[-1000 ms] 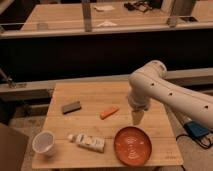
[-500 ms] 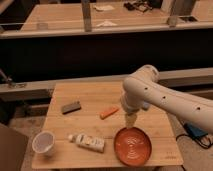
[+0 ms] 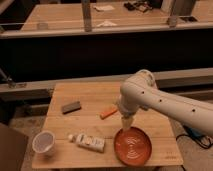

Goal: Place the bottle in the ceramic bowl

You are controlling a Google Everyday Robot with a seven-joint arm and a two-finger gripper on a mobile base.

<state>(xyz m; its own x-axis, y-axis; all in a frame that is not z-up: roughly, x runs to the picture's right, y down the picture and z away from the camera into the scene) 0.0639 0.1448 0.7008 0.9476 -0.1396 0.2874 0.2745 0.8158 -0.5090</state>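
Hand [image 3: 126, 124] over ceramic bowl [image 3: 136, 151] rim — bottle [image 3: 89, 142] well apart, leftward.

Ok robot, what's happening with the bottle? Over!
Gripper above far rim of ceramic bowl, jaws open, empty. Bottle lying on table beside the bowl, not grasped. Cup past the bottle, out of the way.

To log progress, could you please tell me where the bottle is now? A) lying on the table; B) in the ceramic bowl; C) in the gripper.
A: the bottle lies on the table between the cup and the ceramic bowl, while the gripper hangs empty over the bowl's far rim.
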